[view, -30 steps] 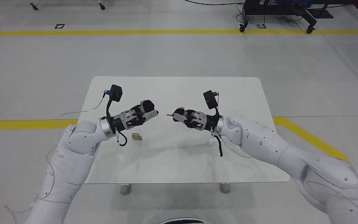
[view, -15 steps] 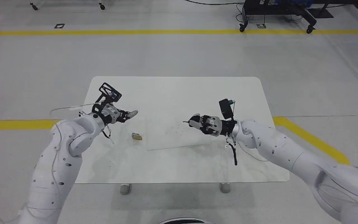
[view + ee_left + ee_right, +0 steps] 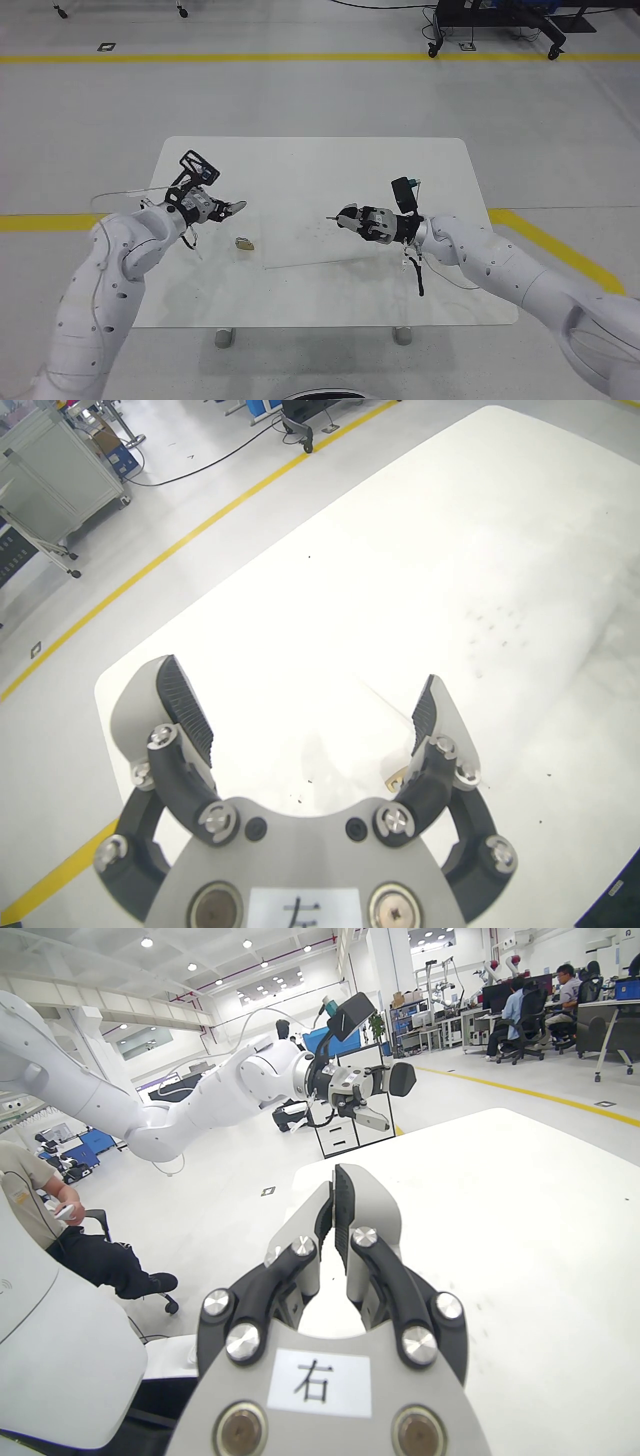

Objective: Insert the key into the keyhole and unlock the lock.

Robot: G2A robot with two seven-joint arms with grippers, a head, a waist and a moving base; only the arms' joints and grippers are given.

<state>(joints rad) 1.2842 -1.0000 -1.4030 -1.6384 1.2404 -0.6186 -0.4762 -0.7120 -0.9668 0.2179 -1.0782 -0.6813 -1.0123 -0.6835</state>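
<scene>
Top view: the lock (image 3: pixel 244 243) lies on the surface (image 3: pixel 400 160) near the left gripper (image 3: pixel 233 207), whose fingers are spread wide and empty. The right gripper (image 3: pixel 343 216), well apart, presses its fingers together on a thin tip, likely the key (image 3: pixel 329 216). The left should first pin the lock firmly, keyhole facing the key. Each gripper's plate carries a white label (image 3: pixel 319 1380) bearing one character.

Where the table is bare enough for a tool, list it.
Free: the far half of the table beyond both grippers, and the near strip between the arms. Crowded: the middle, with the left gripper, the lock, and the right gripper shut on the key.
</scene>
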